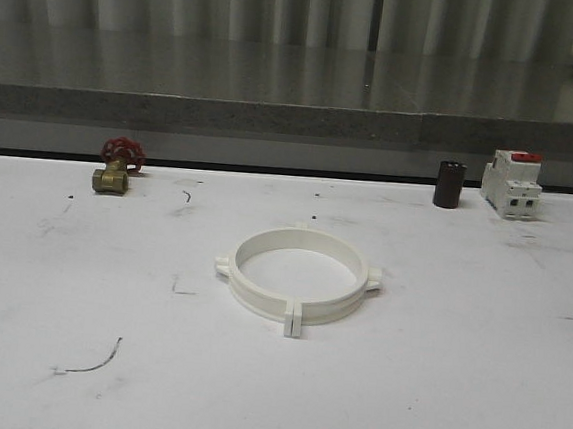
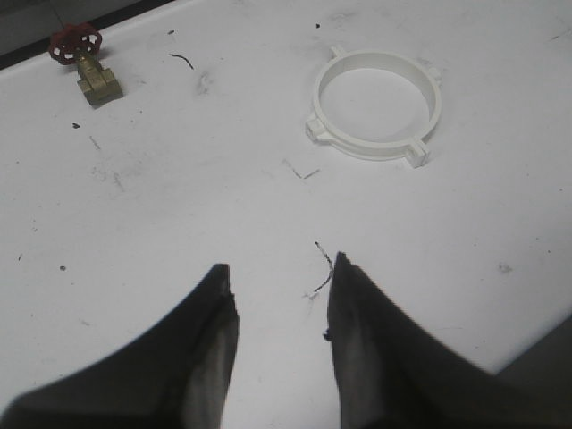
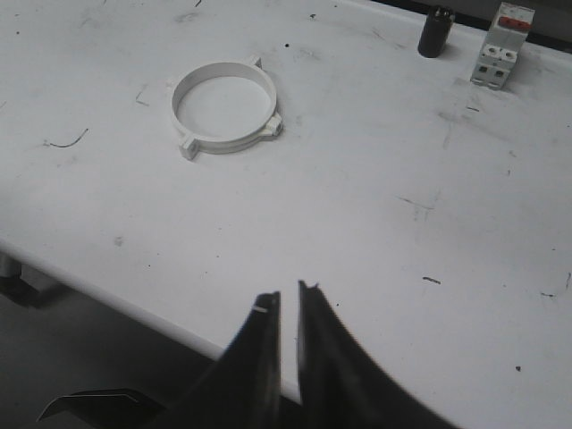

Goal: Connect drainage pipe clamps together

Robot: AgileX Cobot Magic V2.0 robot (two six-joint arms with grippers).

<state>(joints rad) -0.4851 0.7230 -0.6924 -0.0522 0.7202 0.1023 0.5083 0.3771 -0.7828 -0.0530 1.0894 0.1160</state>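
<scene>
The two white drainage pipe clamps [image 1: 334, 307] lie flat near the middle of the white table [image 1: 454, 370], joined end to end into one ring with tabs sticking out at the seams. In the left wrist view the ring [image 2: 375, 147] lies well ahead of my left gripper [image 2: 281, 264], which hangs open over bare table with nothing between its fingers. My right gripper [image 3: 287, 292] is shut, only a thin slit between its fingers, and holds nothing. It hovers over the table's near edge, far from the ring [image 3: 223, 143].
A brass valve with a red handwheel [image 1: 117, 168] sits at the back left. A dark cylinder [image 1: 450, 184] and a white breaker with a red top [image 1: 513, 183] stand at the back right. A raised grey ledge [image 1: 275, 118] runs behind the table.
</scene>
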